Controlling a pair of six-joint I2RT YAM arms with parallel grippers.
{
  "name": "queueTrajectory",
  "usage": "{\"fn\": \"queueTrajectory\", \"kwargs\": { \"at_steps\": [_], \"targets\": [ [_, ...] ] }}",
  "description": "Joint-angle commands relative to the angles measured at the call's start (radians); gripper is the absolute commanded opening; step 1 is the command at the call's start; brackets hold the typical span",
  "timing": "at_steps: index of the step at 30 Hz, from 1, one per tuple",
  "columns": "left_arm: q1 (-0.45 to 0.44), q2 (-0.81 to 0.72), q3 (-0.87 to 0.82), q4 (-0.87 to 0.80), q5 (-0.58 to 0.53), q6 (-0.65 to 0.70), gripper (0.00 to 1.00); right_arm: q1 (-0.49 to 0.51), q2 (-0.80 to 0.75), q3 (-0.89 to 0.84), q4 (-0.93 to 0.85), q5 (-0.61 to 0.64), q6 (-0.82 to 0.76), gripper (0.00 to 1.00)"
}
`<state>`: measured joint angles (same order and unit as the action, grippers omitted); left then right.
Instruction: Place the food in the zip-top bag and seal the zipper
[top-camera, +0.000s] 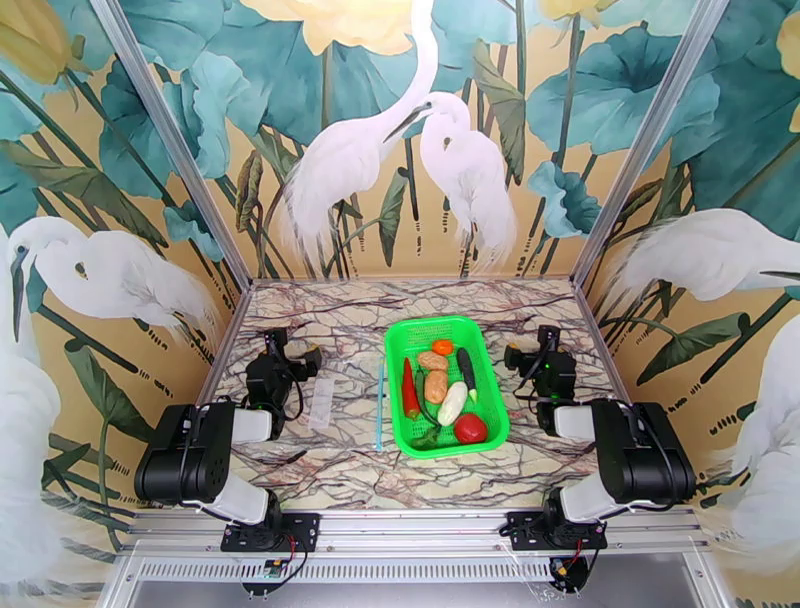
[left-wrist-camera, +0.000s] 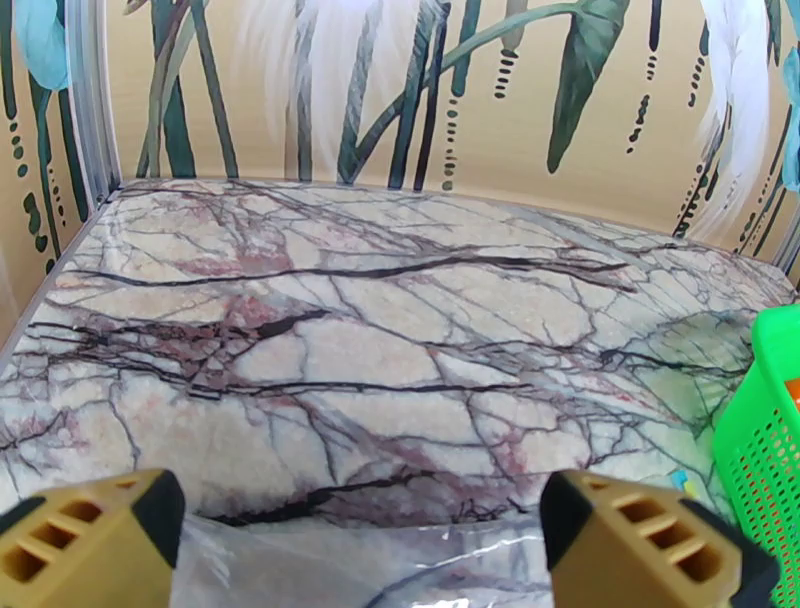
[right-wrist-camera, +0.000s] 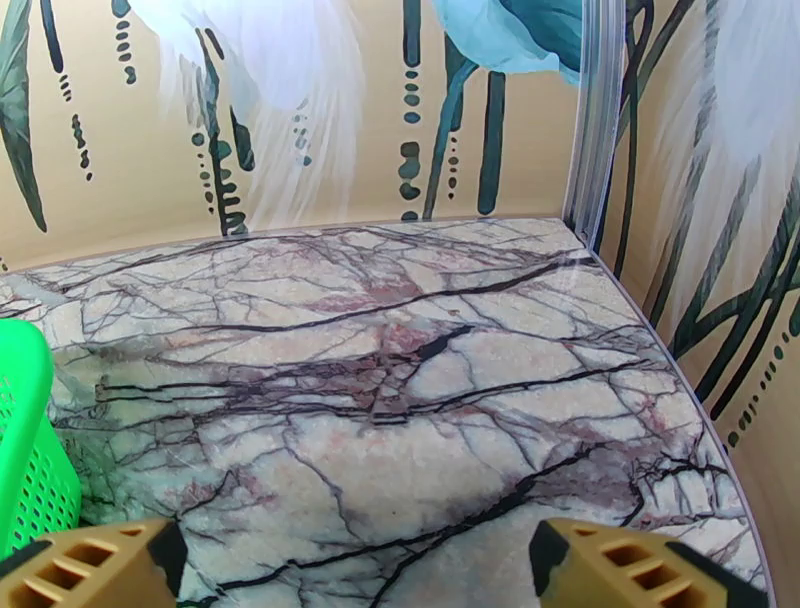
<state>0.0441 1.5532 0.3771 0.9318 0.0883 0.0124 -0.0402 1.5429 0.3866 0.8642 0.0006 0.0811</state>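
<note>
Both arms are parked wide, the left arm (top-camera: 200, 455) at the near left and the right arm (top-camera: 630, 455) at the near right. The left jaws stand wide open, gripping nothing. From that wrist, the tan fingertips (left-wrist-camera: 90, 540) frame the marble tabletop (left-wrist-camera: 350, 330), with the crinkled clear bag (left-wrist-camera: 340, 570) lying just below and between them. They look clear of the plastic, though the bottom edge of that view makes it hard to be sure.

The right jaws are just as wide and just as empty. Their fingertips (right-wrist-camera: 640, 565) hover over bare marble, with the green basket (right-wrist-camera: 30, 440) off to their left.

From above, the bag lies flat on the tabletop between the left jaws and the basket. Its blue zipper (top-camera: 380, 405) runs along the edge just beside the basket's left wall.

The food is all in the basket. The chili (top-camera: 409, 390) lies along the left side and the orange (top-camera: 442, 347) sits at the far end. The two potatoes (top-camera: 436, 385) are mid-basket, the eggplant (top-camera: 467, 368) lies to their right, and the radish (top-camera: 452, 403) is slanted below them. The tomato (top-camera: 470, 428) sits in the near right corner, with the pepper (top-camera: 428, 437) beside it at the near left. Nothing is in the bag.
</note>
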Motion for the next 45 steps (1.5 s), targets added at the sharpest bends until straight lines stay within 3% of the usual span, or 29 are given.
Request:
{"fn": "queueTrajectory", "kwargs": {
  "at_steps": [1, 18, 20, 22, 24, 26, 28, 30, 31, 35, 39, 42, 45],
  "targets": [
    [-0.006, 0.007, 0.012, -0.004, -0.012, -0.005, 1.00, 0.005, 0.005, 0.008, 0.001, 0.010, -0.007, 0.99],
    [-0.006, 0.008, 0.017, -0.013, -0.007, -0.006, 1.00, -0.015, 0.005, 0.012, -0.007, -0.034, 0.002, 1.00],
    [-0.004, 0.008, 0.018, -0.014, -0.005, -0.008, 0.99, -0.015, 0.005, 0.013, -0.008, -0.036, 0.002, 0.95],
    [-0.004, 0.008, 0.020, -0.016, -0.005, -0.006, 0.90, -0.015, 0.005, 0.014, -0.008, -0.035, 0.003, 1.00],
    [-0.004, 0.008, 0.019, -0.017, -0.005, -0.008, 0.76, -0.015, 0.005, 0.012, -0.007, -0.037, 0.003, 0.99],
    [-0.003, 0.009, 0.019, -0.016, -0.005, -0.009, 0.68, -0.015, 0.005, 0.012, -0.005, -0.038, 0.003, 0.99],
    [-0.002, 0.003, 0.017, -0.010, -0.013, -0.010, 0.62, -0.019, 0.004, 0.009, -0.001, -0.044, 0.005, 0.94],
    [0.000, -0.047, 0.061, -0.135, -0.055, -0.028, 0.54, -0.024, -0.004, 0.010, -0.007, -0.040, 0.014, 0.87],
    [0.002, -0.087, 0.118, -0.273, -0.059, -0.031, 0.49, -0.025, -0.016, 0.015, -0.021, -0.030, 0.019, 0.83],
    [0.001, -0.213, 0.333, -0.722, 0.030, -0.076, 0.42, -0.026, -0.167, 0.105, -0.282, -0.008, 0.025, 0.72],
    [-0.027, -0.319, 0.446, -1.009, 0.022, -0.203, 0.38, -0.026, -0.340, 0.282, -0.670, -0.008, 0.114, 0.71],
    [-0.067, -0.389, 0.463, -1.148, -0.007, -0.279, 0.37, -0.020, -0.337, 0.513, -1.040, -0.042, 0.185, 0.66],
    [-0.129, -0.426, 0.482, -1.295, -0.036, -0.321, 0.37, -0.005, -0.289, 0.675, -1.283, -0.083, 0.212, 0.67]
  ]
}}
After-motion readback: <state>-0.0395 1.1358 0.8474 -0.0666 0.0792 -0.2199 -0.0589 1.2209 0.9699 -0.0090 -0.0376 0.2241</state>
